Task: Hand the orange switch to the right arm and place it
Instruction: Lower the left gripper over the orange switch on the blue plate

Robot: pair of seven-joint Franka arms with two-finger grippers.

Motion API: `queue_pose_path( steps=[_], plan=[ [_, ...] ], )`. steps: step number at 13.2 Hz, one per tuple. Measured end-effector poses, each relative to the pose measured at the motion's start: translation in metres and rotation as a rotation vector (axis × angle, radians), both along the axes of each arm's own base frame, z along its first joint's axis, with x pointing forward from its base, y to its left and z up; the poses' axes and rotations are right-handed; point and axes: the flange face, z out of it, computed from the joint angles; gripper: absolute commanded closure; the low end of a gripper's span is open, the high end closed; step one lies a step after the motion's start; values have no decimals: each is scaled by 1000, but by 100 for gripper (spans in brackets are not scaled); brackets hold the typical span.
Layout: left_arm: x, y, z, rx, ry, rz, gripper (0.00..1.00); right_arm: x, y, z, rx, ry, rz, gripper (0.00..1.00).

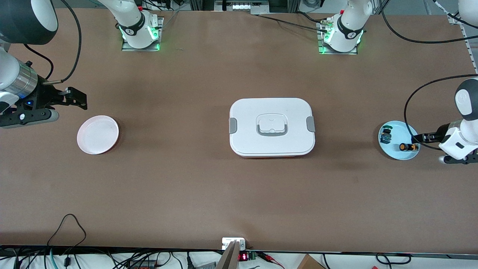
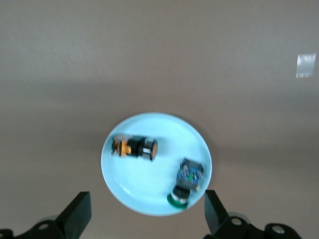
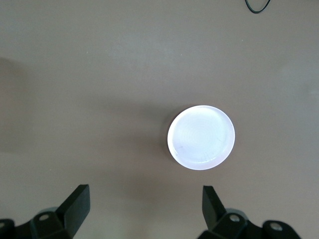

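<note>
Tabletop of matte brown (image 1: 179,179) fills the scene, with cables and small electronics strung along its edge nearest the front camera and the two arms' bases, lit green, bolted along the edge farthest from it. At the middle sits a white rectangular lidded container with grey side clips (image 1: 272,127). Toward the right arm's end lies a shallow round pinkish-white dish (image 1: 98,134); toward the left arm's end lies a round pale-blue plate (image 1: 405,154). On that plate rests the orange switch (image 1: 407,147), a tiny black blocky part with a round orange cap, lying on its side; a small blue-and-green part (image 1: 386,136) shares the plate, apart from it and farther from the front camera. The left gripper (image 2: 147,216), white-bodied with black fingers (image 2: 77,214), hangs above the blue plate, jaws spread wide and holding nothing, the switch showing between them in the left wrist view. The right gripper (image 3: 144,211), slim and all black, waits above the bare table just beside the pale dish, its fingers (image 3: 75,206) likewise spread wide, gripping nothing.
</note>
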Motion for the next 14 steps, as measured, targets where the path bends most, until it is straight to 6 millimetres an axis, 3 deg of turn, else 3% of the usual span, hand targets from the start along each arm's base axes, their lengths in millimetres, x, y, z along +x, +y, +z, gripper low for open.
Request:
queue_pose_path(
  steps=[3, 5, 7, 14],
  plan=[
    [6, 15, -26, -3, -77, -18, 0, 0, 0, 0, 0, 0, 0, 0],
    [-3, 36, -62, -14, -95, -4, 0, 0, 0, 0, 0, 0, 0, 0],
    [-9, 42, -81, -38, -125, 24, 0, 0, 0, 0, 0, 0, 0, 0],
    [-32, 50, -115, -79, -132, 24, 0, 0, 0, 0, 0, -1, 0, 0]
  ],
)
